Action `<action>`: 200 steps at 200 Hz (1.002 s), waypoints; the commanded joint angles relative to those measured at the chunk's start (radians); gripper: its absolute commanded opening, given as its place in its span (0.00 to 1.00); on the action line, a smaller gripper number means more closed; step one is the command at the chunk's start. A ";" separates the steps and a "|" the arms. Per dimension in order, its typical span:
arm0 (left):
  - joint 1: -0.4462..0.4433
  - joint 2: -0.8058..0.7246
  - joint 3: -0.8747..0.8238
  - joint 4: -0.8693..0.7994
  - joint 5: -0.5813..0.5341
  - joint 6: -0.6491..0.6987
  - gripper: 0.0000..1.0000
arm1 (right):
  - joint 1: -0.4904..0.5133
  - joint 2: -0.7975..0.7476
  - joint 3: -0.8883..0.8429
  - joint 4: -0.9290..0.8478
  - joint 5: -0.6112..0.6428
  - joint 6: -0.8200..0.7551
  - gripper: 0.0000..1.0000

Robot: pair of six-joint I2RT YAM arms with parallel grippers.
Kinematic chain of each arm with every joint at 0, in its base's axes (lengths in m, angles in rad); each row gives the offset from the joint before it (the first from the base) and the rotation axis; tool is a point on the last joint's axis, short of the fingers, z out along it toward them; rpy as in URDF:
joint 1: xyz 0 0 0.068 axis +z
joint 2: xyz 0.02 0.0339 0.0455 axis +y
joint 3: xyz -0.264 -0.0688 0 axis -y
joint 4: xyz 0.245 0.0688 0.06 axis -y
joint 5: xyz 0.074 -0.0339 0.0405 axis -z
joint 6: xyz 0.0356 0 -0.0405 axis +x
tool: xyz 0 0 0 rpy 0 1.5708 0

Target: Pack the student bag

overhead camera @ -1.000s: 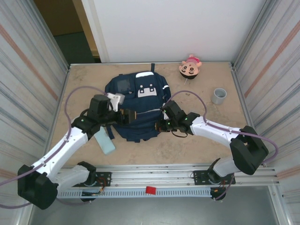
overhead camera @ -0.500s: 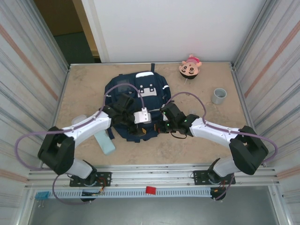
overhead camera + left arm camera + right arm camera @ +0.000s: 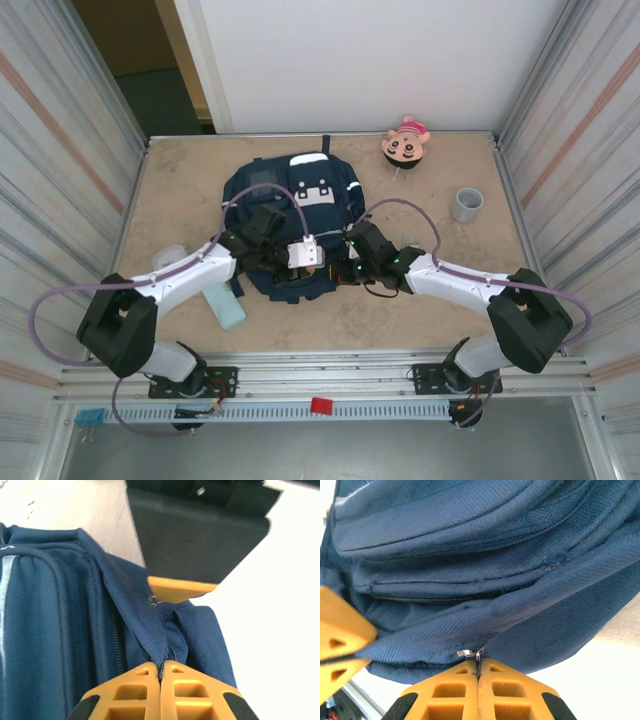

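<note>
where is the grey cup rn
In the top view the grey cup stands on the table's right side, right of the student bag, a little nearer than the doll head.

place: robot lab test cell | enclosure: beige speckled surface (image 3: pixel 440 310), ribbed metal side walls (image 3: pixel 60 150), white back panel (image 3: pixel 360 60) | rig: white-and-black left arm (image 3: pixel 190 275) and right arm (image 3: pixel 465 280) bolted to silver aluminium rail (image 3: pixel 350 375) | wiring: purple cables (image 3: pixel 400 202)

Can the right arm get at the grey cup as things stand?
Probably not yet: the right gripper is shut on fabric of the student bag. Once it lets go, bare table lies between it and the grey cup.
</note>
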 commanded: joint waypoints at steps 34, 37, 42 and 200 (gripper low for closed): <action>0.014 -0.070 -0.016 0.050 0.187 -0.067 0.00 | -0.010 0.013 -0.021 0.053 -0.008 0.018 0.22; 0.016 -0.073 -0.018 0.051 0.190 -0.069 0.00 | -0.011 0.015 -0.020 0.053 -0.009 0.016 0.23; 0.019 -0.076 -0.018 0.055 0.194 -0.073 0.00 | -0.011 0.018 -0.018 0.053 -0.008 0.017 0.24; 0.140 -0.222 -0.069 0.022 0.196 -0.099 0.00 | -0.117 -0.024 -0.021 -0.107 0.125 -0.013 0.00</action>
